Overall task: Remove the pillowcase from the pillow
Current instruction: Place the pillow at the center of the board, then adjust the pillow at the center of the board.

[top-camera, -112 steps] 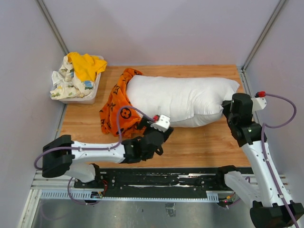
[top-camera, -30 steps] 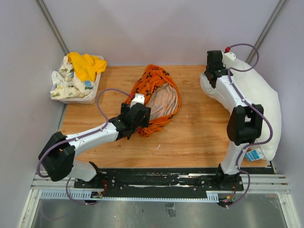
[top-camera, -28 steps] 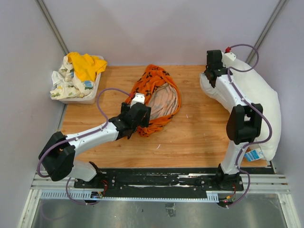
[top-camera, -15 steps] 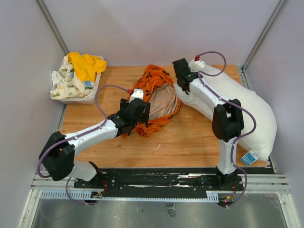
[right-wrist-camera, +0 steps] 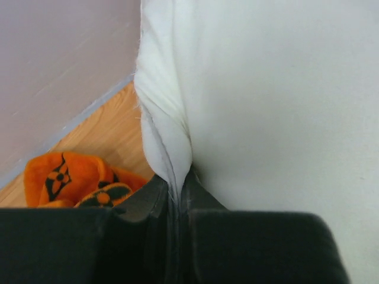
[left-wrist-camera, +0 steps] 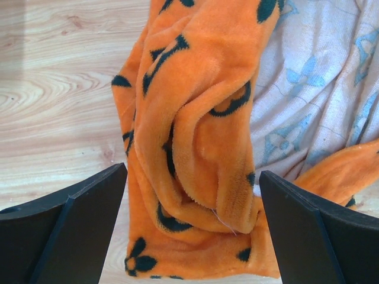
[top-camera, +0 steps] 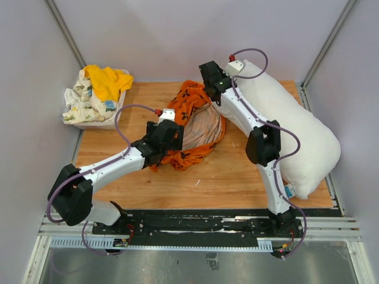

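Pillowcase (top-camera: 192, 106) lay empty at the middle of the surface (top-camera: 237, 171), crumpled, with its pale lining showing; the pillow (top-camera: 311, 148) lay along the right side. The pillowcase looked plush, light and floppy, likely to sag wherever pinched; a thick fold or its hem seemed the surest hold. The left end effector (left-wrist-camera: 192, 171) hung over it, jaws spread wide, holding nothing. The right end effector (right-wrist-camera: 176, 189) was clamped on a seamed corner of the squashy, bulky pillow.

One bright orange plush pillowcase (top-camera: 190, 112), black-printed: crumpled at centre, pale lining exposed; one plump white rectangular pillow (top-camera: 299, 139): uncovered, laid diagonally at right, blue tag (top-camera: 288, 190) at near end.
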Controlling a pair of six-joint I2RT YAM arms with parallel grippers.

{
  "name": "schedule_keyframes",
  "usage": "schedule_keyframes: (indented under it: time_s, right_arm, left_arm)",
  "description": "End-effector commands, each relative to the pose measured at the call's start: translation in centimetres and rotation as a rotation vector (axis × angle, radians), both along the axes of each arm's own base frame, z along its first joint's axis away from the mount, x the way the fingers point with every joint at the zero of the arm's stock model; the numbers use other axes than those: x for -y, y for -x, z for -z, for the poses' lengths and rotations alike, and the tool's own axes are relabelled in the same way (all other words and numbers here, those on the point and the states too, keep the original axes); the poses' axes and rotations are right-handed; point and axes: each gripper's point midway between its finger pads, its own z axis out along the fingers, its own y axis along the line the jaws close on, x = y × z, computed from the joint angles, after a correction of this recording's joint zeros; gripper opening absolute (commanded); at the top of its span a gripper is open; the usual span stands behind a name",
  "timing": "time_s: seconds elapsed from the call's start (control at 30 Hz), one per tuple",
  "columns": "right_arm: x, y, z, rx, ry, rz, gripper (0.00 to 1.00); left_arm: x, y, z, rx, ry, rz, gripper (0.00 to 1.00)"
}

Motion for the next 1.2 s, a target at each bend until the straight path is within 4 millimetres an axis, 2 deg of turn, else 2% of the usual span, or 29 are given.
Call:
schedule_keyframes:
  time_s: [0.0, 0.1, 0.17, 0.2, 0.27, 0.3, 0.33, 0.43, 0.47, 0.53, 0.6, 0.67, 0.77, 0.87, 0.97, 1.03, 1.1, 1.17]
  right_arm:
    - [3.9, -2.8, -6.1, 0.147, 0.191, 0.057, 0.02]
    - [7.1, -4.2, -7.6, 0.161, 0.291, 0.06, 0.1]
    - [9.3, -5.2, -7.6, 0.15, 0.296, 0.049, 0.19]
    - [9.9, -5.8, -7.5, 0.141, 0.296, 0.016, 0.3]
    - [10.8, -6.3, -7.7, 0.115, 0.306, -0.036, 0.74]
    - [11.2, -5.9, -8.3, 0.098, 0.327, -0.046, 0.9]
    - [11.2, -5.1, -9.4, 0.087, 0.347, -0.069, 1.0]
    - [9.0, -1.6, -13.0, 0.16, 0.352, -0.26, 0.98]
    - [7.9, 0.0, -15.7, 0.281, 0.319, -0.361, 0.98]
    - [6.5, 3.7, -19.5, 0.486, 0.261, -0.504, 0.98]
    - [6.7, 6.5, -21.9, 0.516, 0.237, -0.563, 0.98]
    - [7.3, 8.2, -22.9, 0.474, 0.235, -0.618, 0.98]
    - [7.9, 9.4, -20.9, 0.381, 0.203, -0.699, 0.98]
    - [6.4, 8.9, -15.6, 0.239, 0.139, -0.805, 0.98]
    - [3.5, 7.9, -8.7, 0.096, 0.001, -0.921, 0.99]
    - [0.6, 7.8, -4.5, 0.013, -0.105, -1.038, 0.92]
    - [-1.9, 7.7, -1.2, -0.058, -0.166, -1.124, 0.88]
    - [-3.5, 7.0, 1.6, -0.124, -0.18, -1.172, 0.84]
  left_arm:
    - [-0.5, -0.3, -2.0, 0.039, 0.027, -0.003, 0.99]
    - [-0.6, -0.1, -2.1, 0.046, 0.048, 0.003, 0.99]
    - [-0.6, -0.3, -2.1, 0.046, 0.052, 0.005, 0.99]
    - [-0.6, -0.4, -2.1, 0.045, 0.052, 0.007, 0.99]
    - [-0.5, -0.5, -2.0, 0.043, 0.047, 0.012, 0.99]
    - [-0.4, -0.6, -2.0, 0.042, 0.047, 0.014, 0.99]
    - [-0.4, -0.6, -2.1, 0.043, 0.046, 0.016, 0.99]
    - [-0.3, -0.8, -2.1, 0.046, 0.045, 0.02, 0.99]
    - [-0.3, -0.8, -2.2, 0.047, 0.045, 0.022, 0.99]
    - [-0.2, -0.9, -2.4, 0.046, 0.046, 0.025, 0.99]
    - [-0.1, -0.9, -2.7, 0.05, 0.055, 0.03, 0.99]
    - [0.3, -1.0, -2.9, 0.054, 0.074, 0.04, 0.99]
    - [0.9, -0.9, -2.8, 0.052, 0.103, 0.061, 0.99]
    - [1.4, -0.9, -2.6, 0.05, 0.12, 0.075, 0.99]
    - [1.6, -0.9, -2.4, 0.039, 0.124, 0.084, 0.99]
    - [1.6, -0.8, -2.3, 0.033, 0.122, 0.083, 0.99]
    - [1.2, -0.6, -2.2, 0.035, 0.119, 0.076, 0.99]
    - [0.8, -0.3, -2.3, 0.037, 0.116, 0.064, 0.99]
